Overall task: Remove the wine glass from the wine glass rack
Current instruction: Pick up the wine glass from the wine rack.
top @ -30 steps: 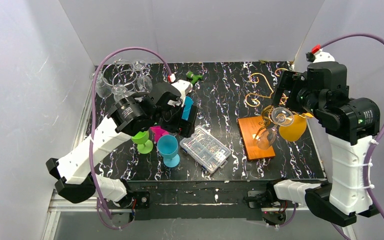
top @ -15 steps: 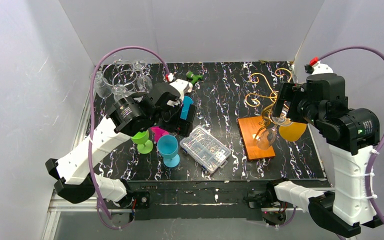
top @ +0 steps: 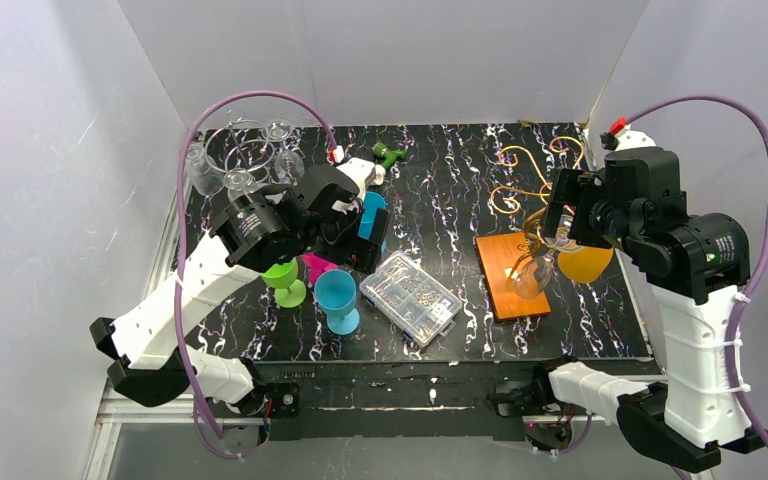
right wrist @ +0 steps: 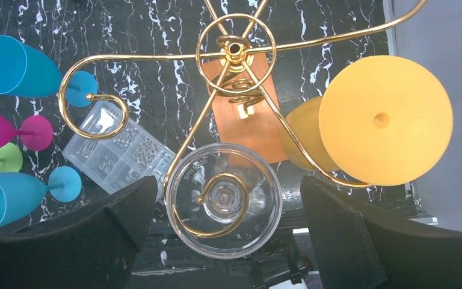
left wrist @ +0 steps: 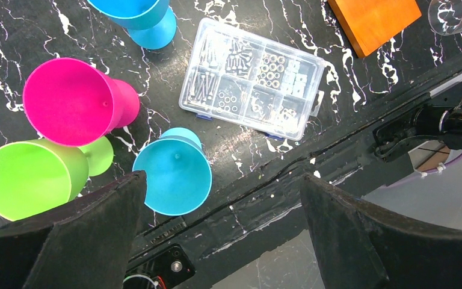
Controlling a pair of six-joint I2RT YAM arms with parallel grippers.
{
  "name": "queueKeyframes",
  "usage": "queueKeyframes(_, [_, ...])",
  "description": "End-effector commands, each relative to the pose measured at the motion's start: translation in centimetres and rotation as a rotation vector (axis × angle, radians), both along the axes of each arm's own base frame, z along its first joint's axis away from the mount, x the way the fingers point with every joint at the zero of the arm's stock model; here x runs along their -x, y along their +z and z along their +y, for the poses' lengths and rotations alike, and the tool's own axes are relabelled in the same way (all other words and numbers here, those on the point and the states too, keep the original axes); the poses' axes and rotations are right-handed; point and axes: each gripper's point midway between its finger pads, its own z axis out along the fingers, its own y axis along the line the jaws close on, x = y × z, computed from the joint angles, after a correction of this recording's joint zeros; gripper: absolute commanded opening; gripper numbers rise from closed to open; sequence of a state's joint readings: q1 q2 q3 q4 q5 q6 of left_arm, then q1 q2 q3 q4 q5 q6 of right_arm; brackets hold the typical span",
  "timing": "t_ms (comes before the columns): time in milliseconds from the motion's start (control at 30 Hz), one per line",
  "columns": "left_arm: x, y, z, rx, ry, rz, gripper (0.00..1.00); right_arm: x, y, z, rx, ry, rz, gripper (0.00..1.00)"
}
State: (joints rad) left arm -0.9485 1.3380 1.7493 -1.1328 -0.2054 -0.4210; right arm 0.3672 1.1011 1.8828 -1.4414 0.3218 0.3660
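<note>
The clear wine glass [right wrist: 222, 198] hangs foot-up in a curl of the wine glass rack [right wrist: 236, 49], at 6 o'clock from its hub. The right gripper [right wrist: 227, 244] is spread wide with 1 finger either side of the glass and grips nothing, which only its wrist view shows. The left gripper [left wrist: 222, 241], equally wide and empty, hovers over a blue cup [left wrist: 174, 171].

The top camera looks down from above and behind; both wrist cameras look down at a slant, nearer, sharing the compartment box [left wrist: 252, 78].

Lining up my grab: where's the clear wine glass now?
Right wrist view, bottom centre: the clear wine glass hangs on a curl of the wine glass rack, left of the yellow glass.
</note>
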Motion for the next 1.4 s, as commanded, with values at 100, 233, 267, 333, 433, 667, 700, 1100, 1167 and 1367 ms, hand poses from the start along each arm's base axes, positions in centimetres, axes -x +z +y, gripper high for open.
queueKeyframes(100, [0.0,1.0,0.5,0.004,0.009,-0.025,0.98,-0.3,-0.1,0.6,-0.010,0.028,0.001,0.98])
queueKeyframes(233, [0.0,1.0,0.5,0.001,0.008,-0.026,0.98,-0.2,-0.6,0.7,-0.008,0.034,0.015,0.96])
queueKeyframes(267, [0.0,0.9,0.5,0.000,0.007,-0.025,0.98,-0.1,-0.6,0.6,-0.006,0.032,0.016,0.94])
queueKeyframes(333, [0.1,0.9,0.5,0.003,0.006,-0.023,0.98,0.0,-0.6,0.6,-0.008,0.033,0.015,0.90])
queueKeyframes(433, [0.1,0.8,0.4,0.001,0.005,-0.020,0.98,0.1,-0.6,0.7,-0.012,0.038,0.016,0.83])
queueKeyframes(667, [0.1,0.8,0.4,0.001,0.006,-0.019,0.98,0.2,-0.6,1.0,-0.023,0.055,0.018,0.75])
queueKeyframes(700, [0.1,0.8,0.4,0.002,0.006,-0.019,0.98,0.3,-0.7,1.0,-0.023,0.060,0.020,0.75])
queueKeyframes(1100, [0.1,0.8,0.2,0.007,0.003,-0.013,0.98,0.5,-0.8,1.0,-0.022,0.067,0.021,0.73])
queueKeyframes(1167, [0.1,0.9,0.2,0.011,0.004,-0.013,0.98,0.5,-0.8,1.1,-0.023,0.069,0.022,0.68])
queueKeyframes(1367, [0.2,0.9,0.1,0.012,0.003,-0.014,0.98,0.4,0.3,1.0,-0.032,0.065,-0.013,0.58])
